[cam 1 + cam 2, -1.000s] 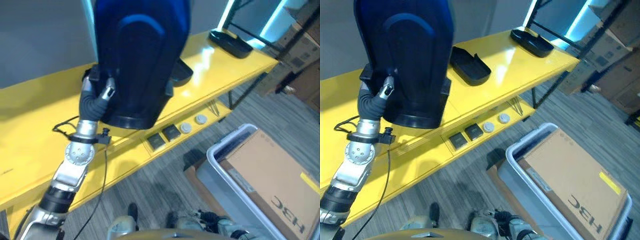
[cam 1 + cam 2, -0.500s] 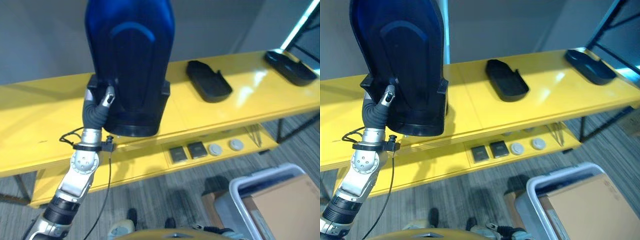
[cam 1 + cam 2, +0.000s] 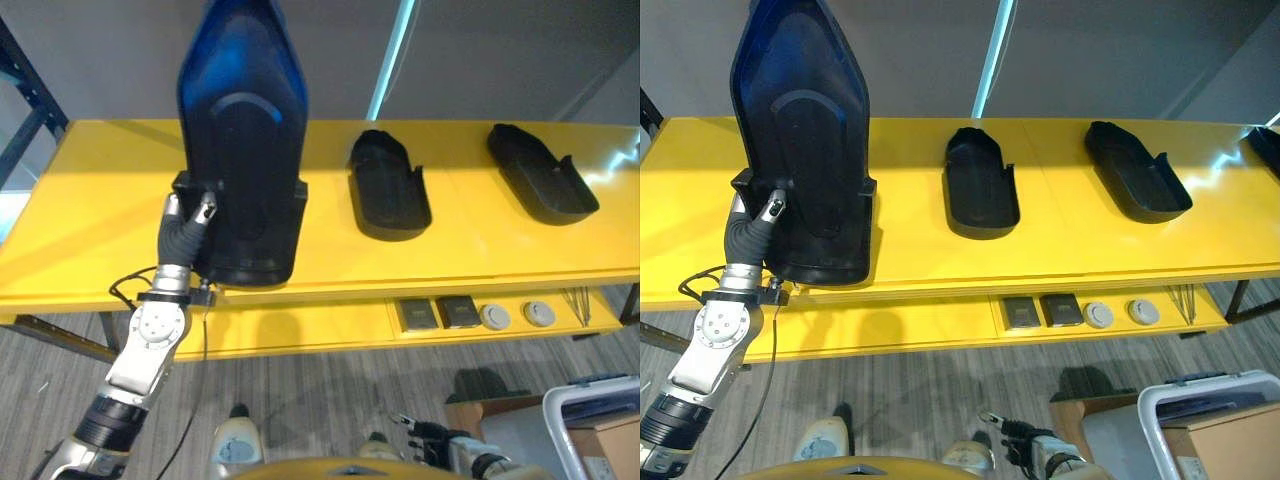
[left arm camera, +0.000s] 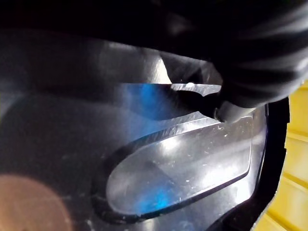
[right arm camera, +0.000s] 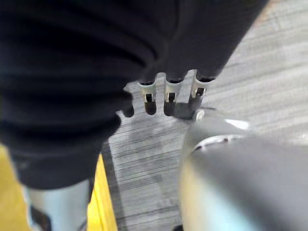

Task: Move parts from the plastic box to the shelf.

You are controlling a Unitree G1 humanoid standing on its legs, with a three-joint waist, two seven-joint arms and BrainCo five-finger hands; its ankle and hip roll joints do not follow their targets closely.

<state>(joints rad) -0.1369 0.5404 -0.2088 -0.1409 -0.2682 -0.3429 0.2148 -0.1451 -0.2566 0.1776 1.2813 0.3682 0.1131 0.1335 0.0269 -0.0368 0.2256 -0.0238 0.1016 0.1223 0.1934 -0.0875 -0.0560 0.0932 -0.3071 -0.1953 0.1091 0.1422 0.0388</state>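
Black moulded part (image 3: 805, 150): held in the air by the left hand over the left of the yellow shelf (image 3: 1060, 240), base near the front edge.
Left hand (image 3: 187, 222): fingers curled on its lower left edge; grip depth apparently shallow.
Right hand (image 5: 166, 98): hangs low, fingers relaxed, holding nothing.
Risk: tall part may topple forward on release.
Count: three parts plainly on shelf; all lie flat (image 3: 980, 185) (image 3: 1135, 170).
Plastic box (image 3: 1225, 395): near right, on the floor.

Grey carpet floor (image 3: 940, 400), a cardboard box (image 3: 1230, 440) at lower right.
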